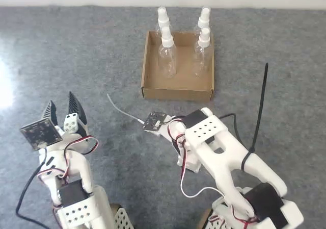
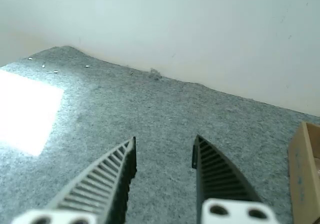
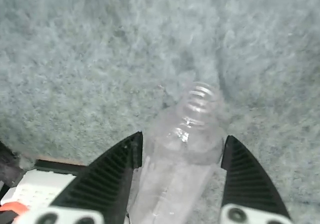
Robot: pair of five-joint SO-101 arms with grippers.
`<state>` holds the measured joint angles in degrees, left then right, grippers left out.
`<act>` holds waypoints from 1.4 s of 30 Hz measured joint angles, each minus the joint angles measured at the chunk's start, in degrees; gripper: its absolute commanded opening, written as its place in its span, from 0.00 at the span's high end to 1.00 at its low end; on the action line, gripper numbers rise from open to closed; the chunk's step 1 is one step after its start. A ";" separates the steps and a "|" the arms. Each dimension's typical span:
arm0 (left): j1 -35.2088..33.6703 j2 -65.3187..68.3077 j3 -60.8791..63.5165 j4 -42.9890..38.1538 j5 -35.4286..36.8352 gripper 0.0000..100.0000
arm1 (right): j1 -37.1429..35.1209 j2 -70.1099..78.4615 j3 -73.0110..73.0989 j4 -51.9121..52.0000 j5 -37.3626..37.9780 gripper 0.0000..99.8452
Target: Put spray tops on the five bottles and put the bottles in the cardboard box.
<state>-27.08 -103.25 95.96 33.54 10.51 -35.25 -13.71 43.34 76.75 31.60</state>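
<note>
The right gripper [image 3: 184, 136] is open around a bottle [image 3: 180, 169], one ribbed finger on each side of its body. The right arm [image 1: 219, 142] is folded forward and low, its wrist close over the carpet [image 1: 76, 50] just in front of the box [image 1: 177, 92]. The bottle is clear plastic with a bare threaded neck (no spray top on it) that points away from the gripper, just above the carpet. A thin white tube [image 1: 122, 110] lies on the carpet beside that wrist, on the side toward the left arm. The left gripper [image 2: 165, 139] is spread open with nothing between its fingers, raised and pointing toward the far wall, well apart from the box. Four capped bottles [image 1: 167, 60] stand upright in the box.
</note>
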 measured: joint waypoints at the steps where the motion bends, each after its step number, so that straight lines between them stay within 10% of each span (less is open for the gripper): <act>1: 0.00 0.00 0.00 0.00 0.00 0.83 | 0.35 0.00 0.26 -0.35 0.00 0.78; 42: 0.00 0.00 0.00 0.00 0.00 0.83 | 0.62 5.10 2.20 -4.22 0.88 0.83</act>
<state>-27.08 -103.25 95.96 33.54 10.51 -34.64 -8.62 45.54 72.53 32.48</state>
